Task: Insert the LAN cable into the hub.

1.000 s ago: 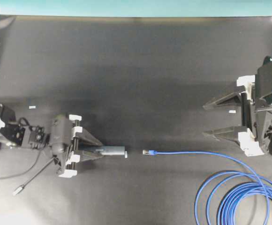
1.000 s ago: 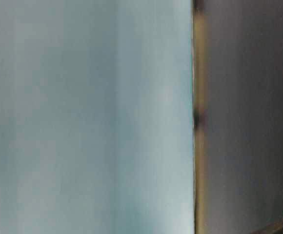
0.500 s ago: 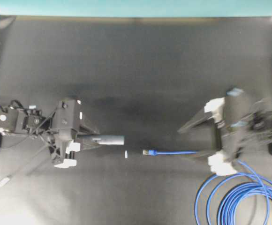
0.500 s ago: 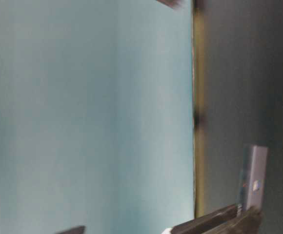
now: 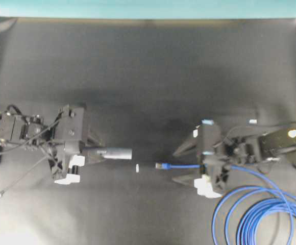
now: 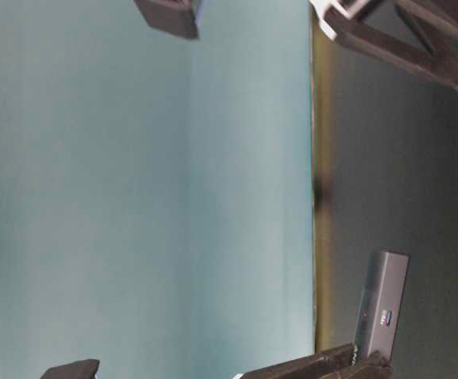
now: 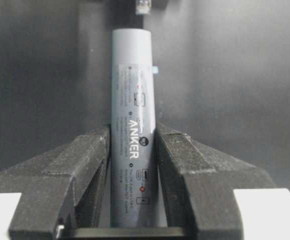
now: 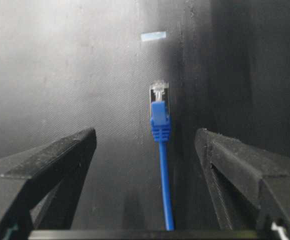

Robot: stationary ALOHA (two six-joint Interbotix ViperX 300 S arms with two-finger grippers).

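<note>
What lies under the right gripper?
Between the open fingers of the right gripper, the blue LAN cable lies ungripped on the black mat. The cable further back is hidden by the gripper.

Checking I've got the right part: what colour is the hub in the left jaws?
Grey; the hub shows best in the left wrist view.

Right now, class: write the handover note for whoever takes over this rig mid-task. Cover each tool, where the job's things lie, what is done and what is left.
Left tool: shut on the hub, held level, its free end toward the plug.
Right tool: open, straddling the LAN cable just behind its plug, not gripping.
The cable lies on the black mat, coils by the right arm; the plug faces the hub across a gap.
Done: hub picked up.
Left: grasp the cable, align, insert.
</note>
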